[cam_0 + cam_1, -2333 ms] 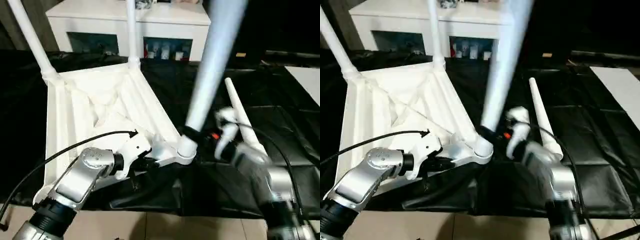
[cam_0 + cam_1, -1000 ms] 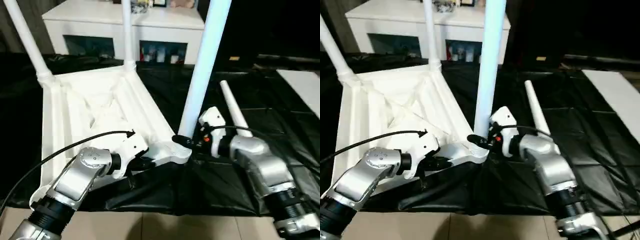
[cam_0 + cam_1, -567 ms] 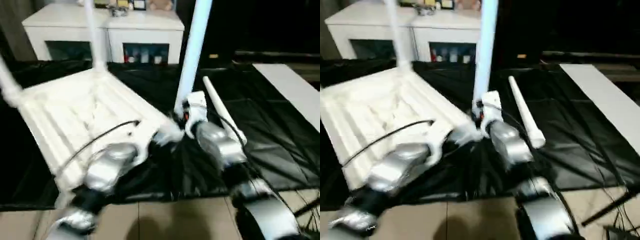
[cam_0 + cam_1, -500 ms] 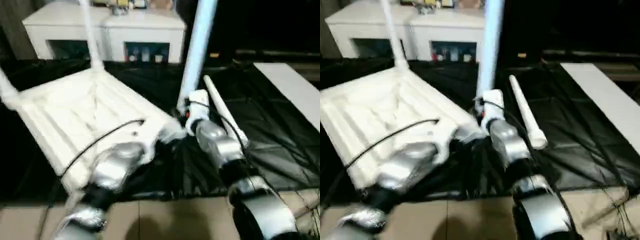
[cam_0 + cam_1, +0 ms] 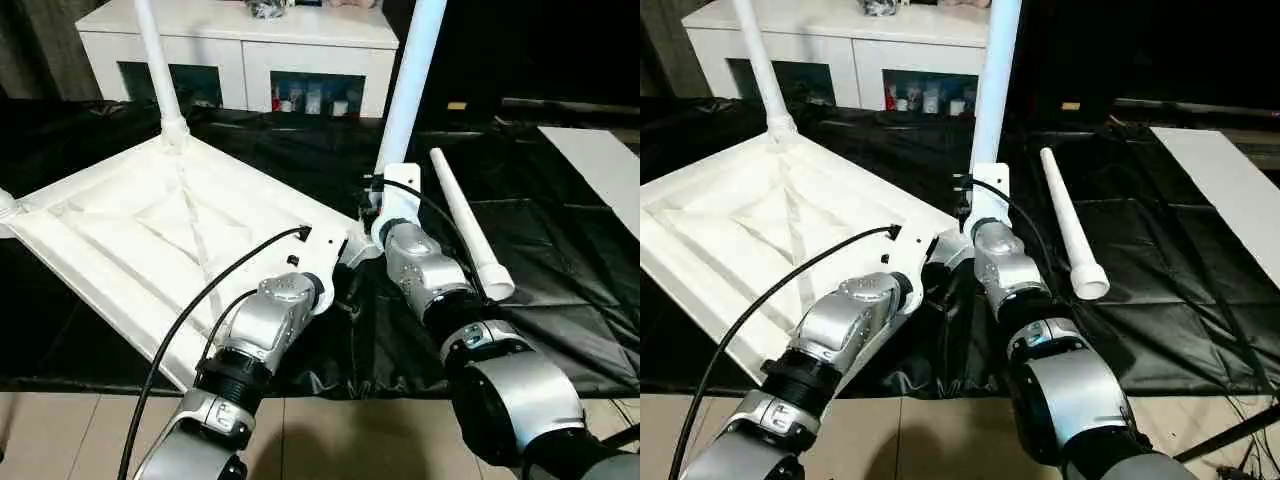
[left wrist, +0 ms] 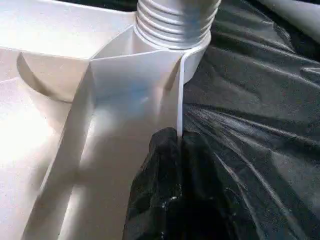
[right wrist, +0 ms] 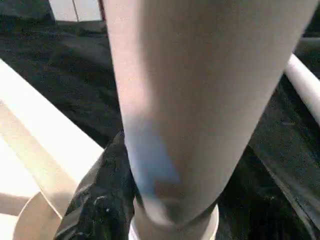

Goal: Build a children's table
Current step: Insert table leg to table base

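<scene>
- The tabletop point(image 5: 150, 240) has swung round since a second ago, its near corner socket point(image 6: 170, 60) now at 12 o'clock from both arms.
- The left gripper point(image 6: 170, 150) pinches the socket's thin wall, fully closed.
- The right gripper point(image 7: 107, 195) is closed around the upright leg point(image 5: 405, 90), which looks seated, threads showing.
- One spare leg point(image 5: 468, 235) lies at 2 o'clock.

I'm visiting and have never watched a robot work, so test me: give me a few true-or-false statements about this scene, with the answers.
1. The white ribbed plastic tabletop lies underside up. True.
2. All four legs are fitted. False: one white tapered tube leg lies loose on the black sheet.
3. The right claw is around the upright white leg at the near corner socket. True.
4. The left claw holds the loose leg. False: it pinches a rib of the tabletop by that socket.
</scene>
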